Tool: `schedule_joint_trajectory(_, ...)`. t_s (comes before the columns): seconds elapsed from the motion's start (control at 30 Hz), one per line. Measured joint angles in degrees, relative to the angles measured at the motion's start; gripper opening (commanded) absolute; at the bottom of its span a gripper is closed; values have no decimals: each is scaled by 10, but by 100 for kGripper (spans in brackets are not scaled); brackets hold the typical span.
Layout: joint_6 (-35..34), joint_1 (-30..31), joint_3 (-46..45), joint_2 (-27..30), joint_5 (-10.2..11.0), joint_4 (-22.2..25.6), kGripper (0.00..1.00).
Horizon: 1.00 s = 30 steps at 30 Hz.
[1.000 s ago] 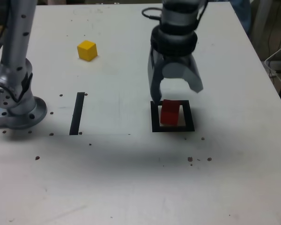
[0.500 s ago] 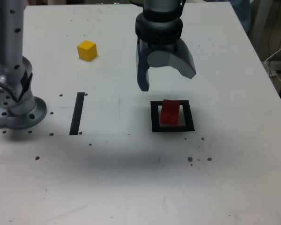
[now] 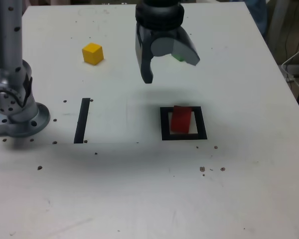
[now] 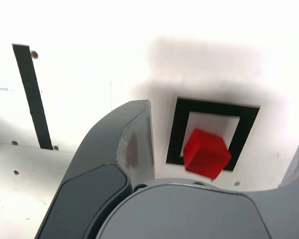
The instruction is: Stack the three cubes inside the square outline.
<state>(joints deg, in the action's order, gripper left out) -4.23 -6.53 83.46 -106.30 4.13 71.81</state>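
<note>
Landmark: square outline (image 3: 184,123) on the white tabletop (image 3: 139,189). Arm base (image 3: 17,109) sits far to the exterior view's left of it. Yellow cube (image 3: 92,53) well apart, up and to the left of the outline in the exterior view. Straight black strip (image 3: 81,120) lies left of the outline, level with it. Gripper (image 3: 167,64) hangs in the air above and slightly left of the outline, jaws spread wide, nothing between them. Red cube (image 3: 180,118) sits inside the outline, resting on its white centre, turned a bit askew in the wrist view (image 4: 205,153). A green bit (image 3: 179,58), partly hidden behind the gripper's right-hand finger, beyond the outline.
</note>
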Motion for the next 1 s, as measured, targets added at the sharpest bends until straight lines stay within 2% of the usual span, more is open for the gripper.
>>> schedule_joint_trajectory(0.33,54,-84,33,-2,10,17,100)
schedule_joint_trajectory(0.57,116,-164,112,-47,20,56,100)
schedule_joint_trajectory(0.9,156,-273,132,-66,32,56,100)
schedule_joint_trajectory(1.0,166,-324,137,-66,40,56,100)
